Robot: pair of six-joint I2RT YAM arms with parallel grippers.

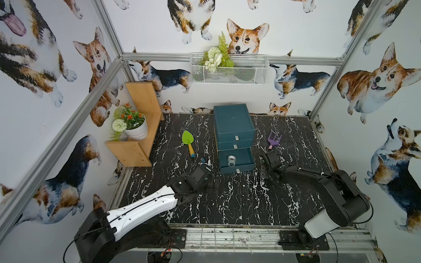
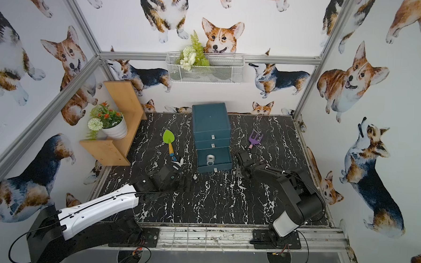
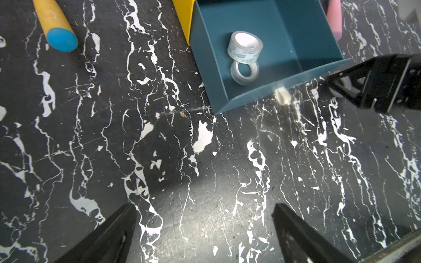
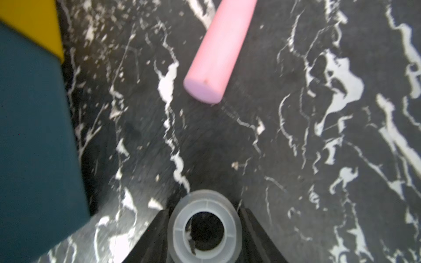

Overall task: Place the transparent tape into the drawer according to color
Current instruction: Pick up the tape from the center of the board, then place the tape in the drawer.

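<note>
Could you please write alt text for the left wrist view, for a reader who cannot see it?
An open teal drawer holds two touching clear tape rolls, on a black marbled table. The left gripper hangs open over the table; the right gripper sits beside the drawer.

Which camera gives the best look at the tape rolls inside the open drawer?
The left wrist view: both clear rolls show large and sharp inside the open drawer. Both top views show them tiny. The right wrist view misses them.
</note>
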